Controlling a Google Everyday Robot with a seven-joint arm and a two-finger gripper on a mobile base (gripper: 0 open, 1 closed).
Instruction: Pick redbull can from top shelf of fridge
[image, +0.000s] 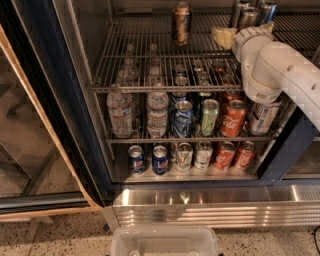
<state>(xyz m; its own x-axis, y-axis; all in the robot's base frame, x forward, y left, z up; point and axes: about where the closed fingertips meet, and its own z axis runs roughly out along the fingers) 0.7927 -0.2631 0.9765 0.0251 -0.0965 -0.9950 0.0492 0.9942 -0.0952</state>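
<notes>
Three slim silver-and-blue redbull cans (248, 16) stand together at the back right of the top shelf (145, 60), a grey wire rack in the fridge (75, 115). A wider brown-gold can (181, 22) stands at the back middle of that shelf. My gripper (222, 36), cream-coloured, is at the end of the white arm (280, 70) that reaches in from the right. It hovers just above the top shelf, a little in front and to the left of the redbull cans, holding nothing that I can see.
The lower racks hold water bottles (120, 112) and soda cans (232, 117) in rows. The glass door (30, 150) stands open at the left. A ribbed steel base panel (210, 210) and a clear plastic bin (165, 242) lie below.
</notes>
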